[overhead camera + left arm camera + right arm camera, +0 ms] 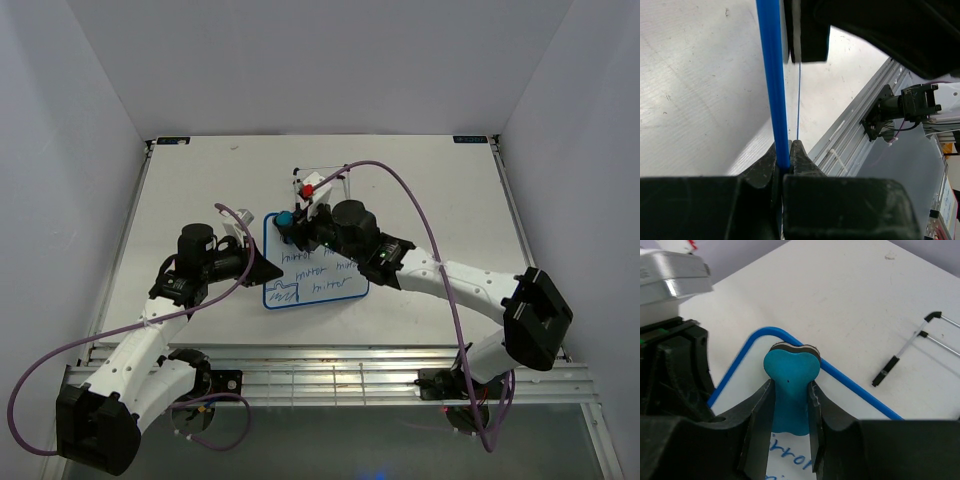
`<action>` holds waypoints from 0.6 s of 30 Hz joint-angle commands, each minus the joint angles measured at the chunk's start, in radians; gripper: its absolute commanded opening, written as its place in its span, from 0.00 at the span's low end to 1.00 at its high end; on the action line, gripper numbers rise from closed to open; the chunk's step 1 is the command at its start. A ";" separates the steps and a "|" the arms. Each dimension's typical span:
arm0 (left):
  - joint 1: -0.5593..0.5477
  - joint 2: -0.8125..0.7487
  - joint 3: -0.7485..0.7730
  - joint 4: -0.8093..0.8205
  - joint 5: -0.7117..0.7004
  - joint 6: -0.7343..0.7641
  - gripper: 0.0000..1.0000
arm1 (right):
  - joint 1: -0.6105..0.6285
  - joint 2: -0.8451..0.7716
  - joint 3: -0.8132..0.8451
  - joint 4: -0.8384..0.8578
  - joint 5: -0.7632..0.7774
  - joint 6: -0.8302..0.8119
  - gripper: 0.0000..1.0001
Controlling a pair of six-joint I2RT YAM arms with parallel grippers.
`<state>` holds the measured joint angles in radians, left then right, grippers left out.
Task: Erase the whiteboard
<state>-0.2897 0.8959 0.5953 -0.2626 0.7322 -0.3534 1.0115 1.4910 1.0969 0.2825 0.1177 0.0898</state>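
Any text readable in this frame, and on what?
Whiteboard: several lines of blue handwriting, the word "mirror" repeated.
Right wrist view: a cut-off fragment of that handwriting, legible as part of "mirror".
Label at the table far right edge: too small to read.

- The whiteboard [325, 288] shows a smooth white face with a slight sheen, and its thin frame reads as glossy blue plastic.
- The eraser [790, 371] looks matt turquoise and soft like foam, with a dark felt-like layer on its far side.
- The table [695, 90] is matt white, faintly scuffed.
- The left gripper [784, 156] and right gripper [790, 387] both wear black matt plastic, finely grained.
- The rail [850, 132] along the table edge is bare brushed metal.
- The wire stand [888, 371] is thin shiny metal with black tips.
- The cable [376, 163] is smooth purple with a soft gloss.
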 commanded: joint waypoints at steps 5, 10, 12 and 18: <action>-0.014 -0.031 0.004 0.022 0.036 0.074 0.00 | -0.137 -0.009 -0.121 -0.104 0.033 0.056 0.23; -0.014 -0.031 0.003 0.020 0.038 0.074 0.00 | -0.189 -0.028 -0.190 -0.112 0.040 0.067 0.23; -0.016 -0.028 0.004 0.022 0.039 0.076 0.00 | -0.189 -0.028 -0.192 -0.114 0.033 0.067 0.23; -0.016 -0.022 0.006 0.023 0.045 0.076 0.00 | -0.142 -0.028 -0.152 -0.069 -0.078 0.114 0.21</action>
<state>-0.2882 0.8959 0.5953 -0.2806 0.7101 -0.4084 0.8383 1.4361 0.9386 0.2749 0.0818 0.1780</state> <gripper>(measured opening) 0.108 0.348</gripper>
